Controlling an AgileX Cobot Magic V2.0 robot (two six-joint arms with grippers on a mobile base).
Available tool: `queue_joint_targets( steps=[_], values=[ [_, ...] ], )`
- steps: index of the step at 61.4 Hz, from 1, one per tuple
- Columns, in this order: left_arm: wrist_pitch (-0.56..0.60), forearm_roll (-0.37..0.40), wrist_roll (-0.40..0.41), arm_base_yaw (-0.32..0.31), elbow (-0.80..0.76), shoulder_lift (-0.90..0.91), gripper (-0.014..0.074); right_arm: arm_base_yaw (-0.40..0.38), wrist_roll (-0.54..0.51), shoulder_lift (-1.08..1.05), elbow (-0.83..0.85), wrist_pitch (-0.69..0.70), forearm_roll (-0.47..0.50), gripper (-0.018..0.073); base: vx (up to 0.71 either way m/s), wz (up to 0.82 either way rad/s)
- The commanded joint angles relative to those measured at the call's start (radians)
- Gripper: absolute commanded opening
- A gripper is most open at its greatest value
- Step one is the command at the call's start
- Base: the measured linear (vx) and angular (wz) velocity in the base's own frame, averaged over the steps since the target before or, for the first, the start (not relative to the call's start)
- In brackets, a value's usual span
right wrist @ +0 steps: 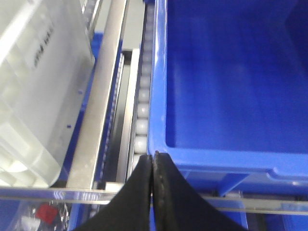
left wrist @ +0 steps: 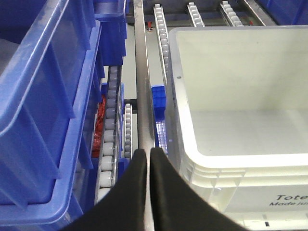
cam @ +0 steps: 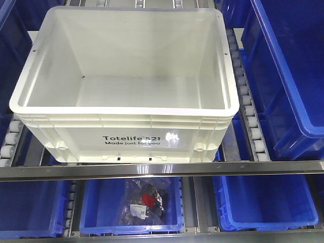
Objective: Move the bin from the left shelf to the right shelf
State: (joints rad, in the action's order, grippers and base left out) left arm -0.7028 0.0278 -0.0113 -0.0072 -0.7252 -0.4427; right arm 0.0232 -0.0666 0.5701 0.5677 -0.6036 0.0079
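L gripper (left wrist: 148,154): jaws clenched, nothing btwn, tips lined up w/ metal rail (left wrist: 140,72) just left of the bin (left wrist: 231,120). R gripper (right wrist: 153,156): clenched too, empty, at rim of blue bin (right wrist: 231,72), beside roller track (right wrist: 142,110). 1 white bin on upper rollers, print "Totelife 521 Made just for you". 3 lower blue bins (cam: 266,202) underneath.

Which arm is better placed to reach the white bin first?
Left, probably. The left gripper, shut, sits close beside the bin, near its front corner. The right gripper, also shut, is at the rim of a blue bin, with a rail and rollers between.
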Motion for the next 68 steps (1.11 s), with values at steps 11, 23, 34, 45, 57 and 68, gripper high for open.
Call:
queue_joint_targets(
  steps=[11,23,34,45,57,68],
  values=[
    [0.024,0.007,0.011,-0.008,-0.028,-0.014,0.0283,-0.006,-0.014,0.085,0.025,0.043,0.025,0.0307,0.00,0.00],
    [0.067,0.007,0.011,-0.008,-0.028,-0.013,0.0537,-0.006,-0.015,0.087,0.025,0.042,0.028,0.0706,0.00,0.00],
    [0.071,0.007,0.011,-0.008,-0.033,-0.015,0.0572,-0.005,-0.039,0.087,0.037,0.037,0.093,0.0722,0.00,0.00],
    [-0.008,0.014,-0.055,-0.012,-0.132,-0.105,0.0571,-0.005,-0.186,0.108,0.113,-0.020,0.256,0.0670,0.00,0.00],
    [-0.062,0.023,-0.056,-0.114,-0.214,-0.246,0.0571,0.056,-0.316,0.229,0.205,-0.110,0.399,0.0623,0.00,0.00],
    [-0.046,0.026,-0.081,-0.182,-0.223,-0.361,0.0571,0.251,-0.295,0.401,0.319,-0.118,0.355,0.0618,0.00,0.00]
  ],
)
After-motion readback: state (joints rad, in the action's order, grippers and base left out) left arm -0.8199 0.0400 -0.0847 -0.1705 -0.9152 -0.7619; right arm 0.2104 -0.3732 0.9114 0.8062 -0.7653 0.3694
